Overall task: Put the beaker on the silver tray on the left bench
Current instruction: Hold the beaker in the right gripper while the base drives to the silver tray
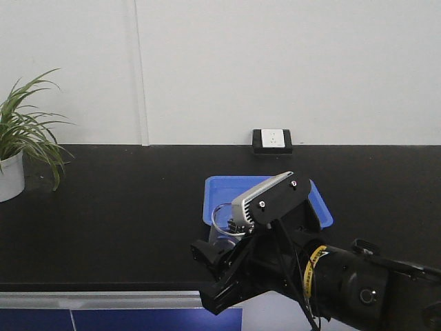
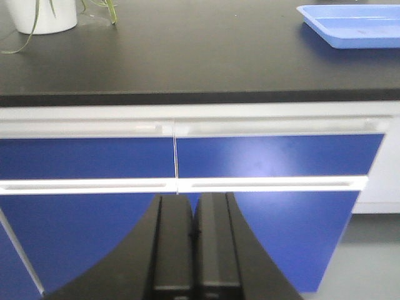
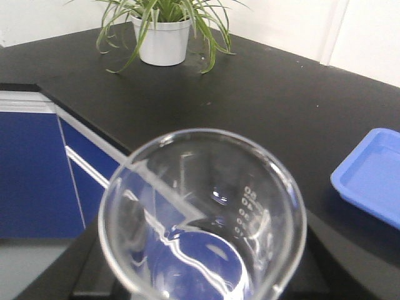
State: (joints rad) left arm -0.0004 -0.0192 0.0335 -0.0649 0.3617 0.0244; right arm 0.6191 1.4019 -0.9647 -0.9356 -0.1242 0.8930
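"What has the right gripper got?"

"It's clamped on the beaker, which hangs off the surface at the front edge of the drawer bench, just short of the blue tray. The left gripper is closed on nothing."

"Which step, then?"

"Carrying, by the look. The silver tray doesn't show, but the left bench does, and the potted plant and wall socket beyond. Next the robot must swing left, keeping the glass upright."
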